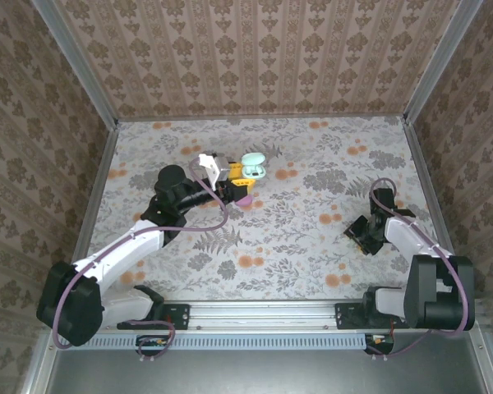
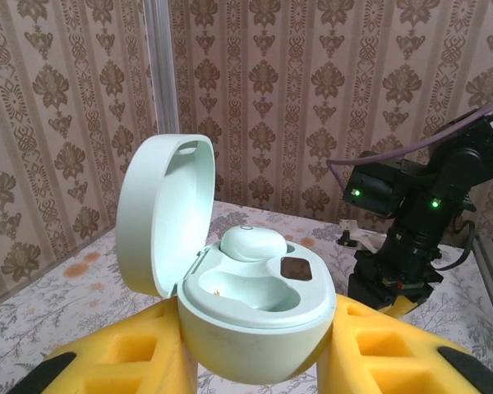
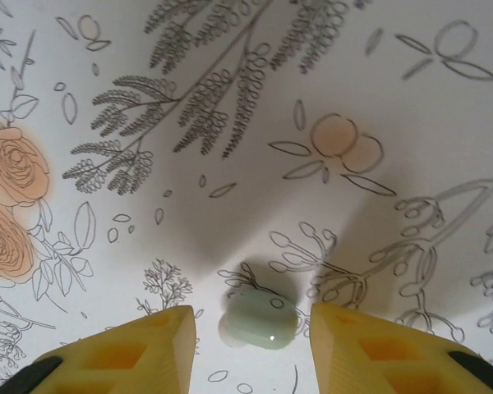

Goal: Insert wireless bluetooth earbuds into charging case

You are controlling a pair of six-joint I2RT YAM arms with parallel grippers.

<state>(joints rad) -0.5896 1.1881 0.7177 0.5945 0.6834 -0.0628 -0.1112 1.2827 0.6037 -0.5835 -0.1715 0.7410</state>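
My left gripper (image 2: 259,357) is shut on the mint-green charging case (image 2: 255,328), its yellow fingers (image 2: 378,345) pressing both sides of the body. The lid (image 2: 160,213) stands open. One mint earbud (image 2: 253,243) sits in the far socket; the near socket (image 2: 246,291) is empty. In the top view the case (image 1: 253,167) is held at centre-back by the left gripper (image 1: 232,185). A second mint earbud (image 3: 261,320) lies on the floral cloth between the fingers (image 3: 152,345) of my right gripper (image 3: 253,338). The jaws stand open, with a gap on each side. The right gripper (image 1: 360,234) is low at the right.
A pink oval piece (image 1: 244,199) lies on the cloth just in front of the left gripper. Patterned walls and metal rails (image 1: 263,316) enclose the table. The right arm (image 2: 411,222) shows behind the case in the left wrist view.
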